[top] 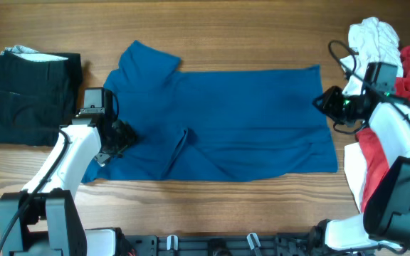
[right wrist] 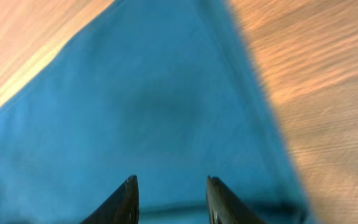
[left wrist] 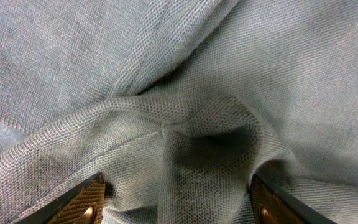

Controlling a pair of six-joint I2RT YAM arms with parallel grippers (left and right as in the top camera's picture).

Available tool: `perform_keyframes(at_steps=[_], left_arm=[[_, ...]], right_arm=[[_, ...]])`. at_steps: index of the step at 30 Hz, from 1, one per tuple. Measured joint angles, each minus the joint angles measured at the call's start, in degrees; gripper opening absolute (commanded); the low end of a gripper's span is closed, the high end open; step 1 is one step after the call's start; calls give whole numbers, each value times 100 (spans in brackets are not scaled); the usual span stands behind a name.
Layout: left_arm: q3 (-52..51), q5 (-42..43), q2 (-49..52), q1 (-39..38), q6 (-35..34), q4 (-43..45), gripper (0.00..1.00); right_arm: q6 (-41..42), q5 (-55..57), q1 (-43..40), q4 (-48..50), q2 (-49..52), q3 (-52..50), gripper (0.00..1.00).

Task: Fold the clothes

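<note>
Overhead: blue shirt (top: pixel 248 121) on wooden table (top: pixel 248 35)

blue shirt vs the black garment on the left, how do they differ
The blue shirt lies spread open and creased in the middle; the black garment sits folded into a compact block at the left. The blue shirt covers far more surface than the black garment. Both are cloth on the wooden table.

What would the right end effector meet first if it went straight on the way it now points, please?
Most likely the blue shirt: the right end effector is open and points at its corner, with cloth filling the view ahead. How far off it lies is unclear.
</note>
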Motion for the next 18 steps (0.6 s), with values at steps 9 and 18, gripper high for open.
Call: perform_keyframes(at_steps=[9, 18], left_arm=[[0, 20, 2, 0, 0, 101, 75], [0, 20, 2, 0, 0, 120, 75]], right_arm=[[-638, 455, 826, -1521, -463, -761, 36], [-96, 791, 826, 522, -472, -1768, 45]])
